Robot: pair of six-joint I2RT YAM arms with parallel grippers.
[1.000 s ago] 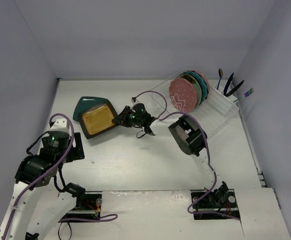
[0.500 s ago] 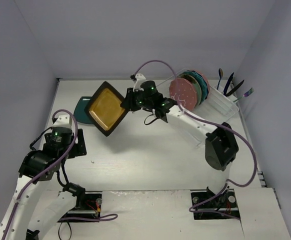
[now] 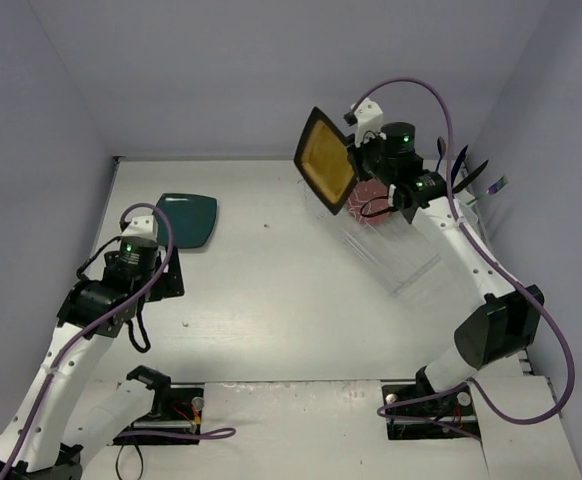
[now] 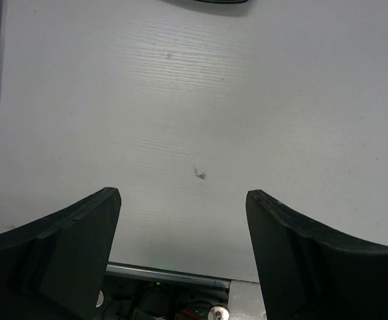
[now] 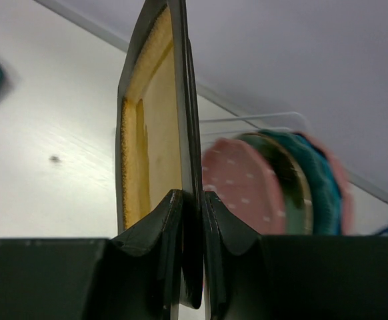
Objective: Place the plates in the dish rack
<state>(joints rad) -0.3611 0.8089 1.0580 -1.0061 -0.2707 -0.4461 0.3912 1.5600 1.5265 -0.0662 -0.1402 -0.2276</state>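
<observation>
At lower left the left gripper [image 4: 183, 200] hangs empty with its jaws spread wide; beyond it the squarish dark teal plate [image 3: 185, 219] lies flat on the white table [image 3: 271, 300]. At upper right the right gripper [image 5: 193, 200] pinches the black-rimmed mustard-yellow square plate [image 3: 328, 162] upright above the clear plastic dish rack [image 3: 411, 255]. I think that lowering it crooked could knock the pink dotted round plate [image 5: 237, 193].

The mustard plate [image 5: 157, 133] is cut off above the fingers [image 5: 155, 257] (its right edge held between them).
</observation>
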